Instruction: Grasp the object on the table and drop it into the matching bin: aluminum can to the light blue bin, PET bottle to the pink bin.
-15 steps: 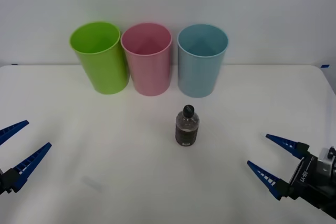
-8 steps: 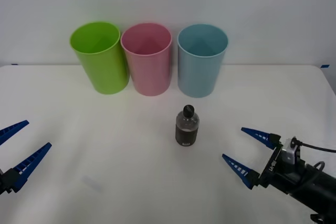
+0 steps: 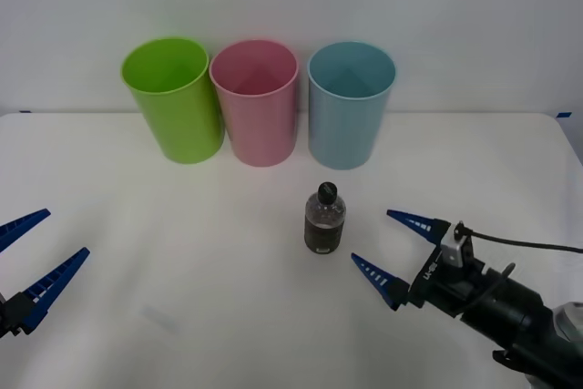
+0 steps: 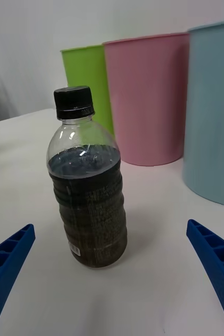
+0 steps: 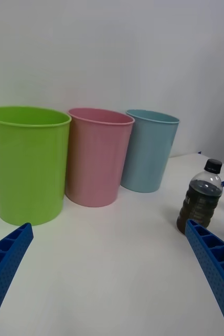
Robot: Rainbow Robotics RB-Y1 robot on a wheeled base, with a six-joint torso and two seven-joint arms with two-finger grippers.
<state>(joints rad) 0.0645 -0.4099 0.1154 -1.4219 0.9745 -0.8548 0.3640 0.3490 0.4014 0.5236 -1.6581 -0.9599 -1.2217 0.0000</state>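
Your left claw (image 3: 27,266) waits with fingers apart at the worktop's (image 3: 182,252) left edge. The bottle (image 3: 324,218) stands upright mid-worktop, nearer you than the pink bin (image 3: 255,102). Your right claw (image 3: 393,247), spread wide just beside it, is on approach: straddle the bottle, then close.
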